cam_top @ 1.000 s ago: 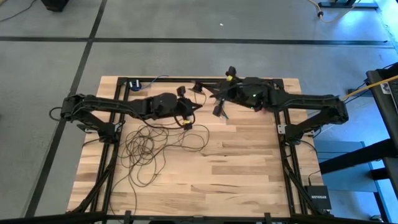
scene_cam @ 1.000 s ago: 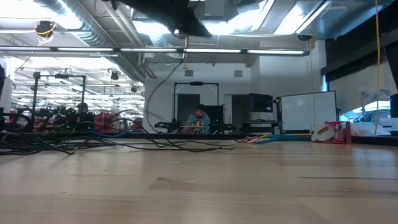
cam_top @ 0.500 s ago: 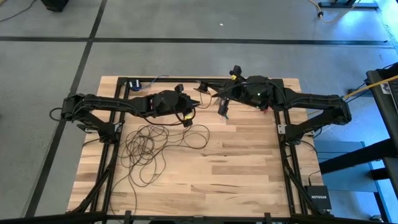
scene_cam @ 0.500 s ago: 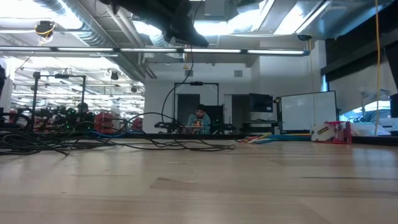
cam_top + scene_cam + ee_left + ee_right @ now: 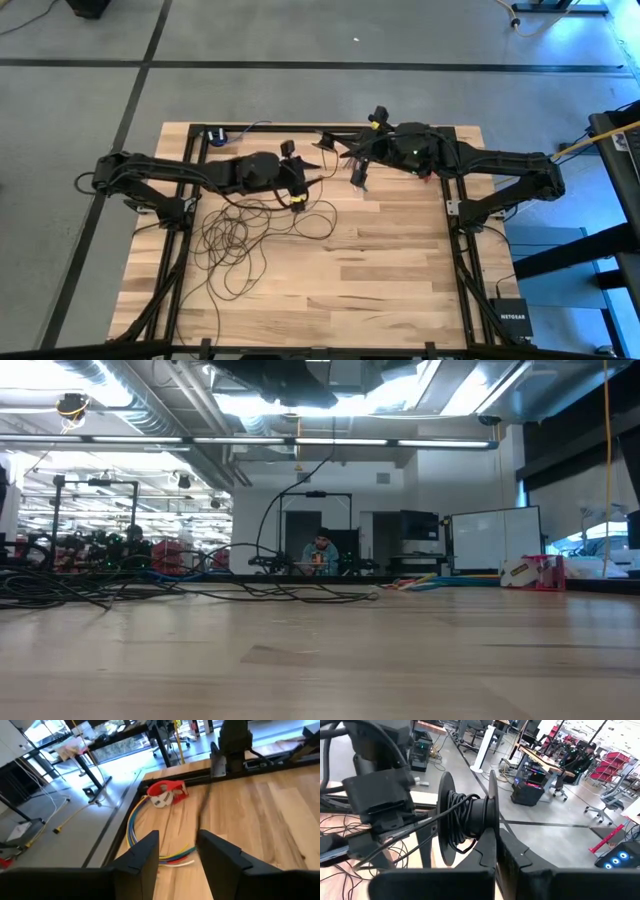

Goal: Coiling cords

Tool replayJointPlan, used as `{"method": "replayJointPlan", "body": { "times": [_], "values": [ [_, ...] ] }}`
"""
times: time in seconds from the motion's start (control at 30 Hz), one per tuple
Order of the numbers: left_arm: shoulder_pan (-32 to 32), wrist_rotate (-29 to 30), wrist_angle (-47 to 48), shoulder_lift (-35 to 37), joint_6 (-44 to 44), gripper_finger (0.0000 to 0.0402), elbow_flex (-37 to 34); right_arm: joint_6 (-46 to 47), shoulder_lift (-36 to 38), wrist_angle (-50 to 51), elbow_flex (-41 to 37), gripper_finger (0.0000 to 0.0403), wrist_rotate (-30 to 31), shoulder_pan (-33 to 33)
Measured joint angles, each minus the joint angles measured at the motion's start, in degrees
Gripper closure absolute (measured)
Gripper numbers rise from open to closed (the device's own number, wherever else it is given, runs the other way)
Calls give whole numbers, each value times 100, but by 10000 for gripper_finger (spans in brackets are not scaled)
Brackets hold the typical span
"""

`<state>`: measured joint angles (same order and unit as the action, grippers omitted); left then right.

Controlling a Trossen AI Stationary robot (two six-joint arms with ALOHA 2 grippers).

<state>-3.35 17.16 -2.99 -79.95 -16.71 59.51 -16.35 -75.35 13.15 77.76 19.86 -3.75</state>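
Now the left gripper (image 5: 300, 178) had parted its 2 fingers, empty, letting go of the thin dark brown-black looped cord (image 5: 235, 240), which lay tangled toward 8 o'clock. At 1 o'clock, the right gripper (image 5: 358, 172), unmoved, stayed clamped on the black plastic spool (image 5: 470, 817), so another grab seemed due.

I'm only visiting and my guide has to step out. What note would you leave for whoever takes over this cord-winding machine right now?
Left gripper: open, empty, above the table's middle.
Right gripper: shut on the spool, raised near the far edge.
Cord: a few turns on the spool; one strand runs to it; most lies in loose loops on the table.
Left: wind the rest.
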Motion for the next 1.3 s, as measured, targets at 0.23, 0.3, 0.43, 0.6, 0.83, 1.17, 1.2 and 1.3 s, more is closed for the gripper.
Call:
{"method": "replayJointPlan", "body": {
  "times": [0.23, 0.3, 0.43, 0.6, 0.83, 1.17, 1.2, 1.3],
  "values": [
    [73, -1, -69, -1, -22, 270, 0, -1, -2, 2, 0, 400, 1, -2],
    [131, -30, -179, 12, -87, 270, 0, -3, -2, 2, 0, 400, 1, -2],
    [178, -59, -259, 14, -131, 273, 0, -36, -2, 4, 0, 400, 1, -2],
    [184, -177, -395, 2, -99, 296, 0, -36, -2, 4, 0, 400, 0, -2],
    [183, -581, -454, -8, 80, 306, 0, -38, -2, 4, 0, 400, 1, -2],
    [56, -579, -348, -8, 153, 351, 0, -39, -4, 8, 0, 400, 1, -2],
    [56, -579, -298, -8, 139, 365, 0, -38, -4, 8, 0, 400, 1, -2],
    [56, -579, -187, -10, 53, 395, 0, -38, -4, 8, 0, 400, 1, -2]
  ]
}}
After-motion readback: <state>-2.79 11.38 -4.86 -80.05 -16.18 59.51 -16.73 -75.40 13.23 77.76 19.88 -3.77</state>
